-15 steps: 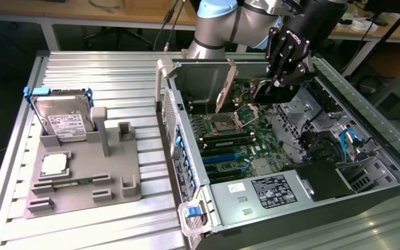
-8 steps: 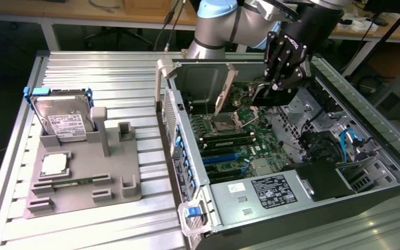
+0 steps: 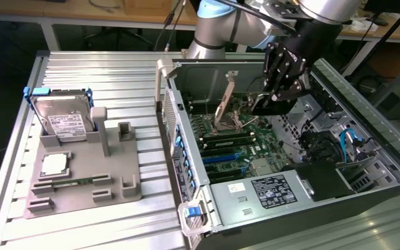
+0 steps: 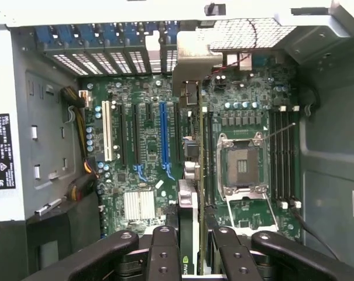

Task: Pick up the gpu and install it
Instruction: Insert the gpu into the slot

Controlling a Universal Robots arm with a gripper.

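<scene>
My gripper (image 3: 267,107) is inside the open PC case (image 3: 366,156), shut on the gpu (image 3: 226,100). The card hangs above the motherboard (image 3: 236,136) with its silver end bracket toward the case's rear wall. In the wrist view the gpu (image 4: 188,199) is edge-on between my black fingers (image 4: 165,249), and my gripper (image 4: 191,249) clamps its near end. Its bracket (image 4: 194,55) is short of the rear slot openings. The card lies above the strip between the long blue slot (image 4: 163,132) and the CPU socket (image 4: 241,167), not seated in any slot.
A grey fixture tray (image 3: 116,177) stands on the slatted table at the exterior view's left, holding a silver hard drive (image 3: 64,121), a processor (image 3: 54,164) and a narrow memory stick (image 3: 71,182). The power supply (image 3: 270,190) and cables (image 3: 346,138) crowd the case.
</scene>
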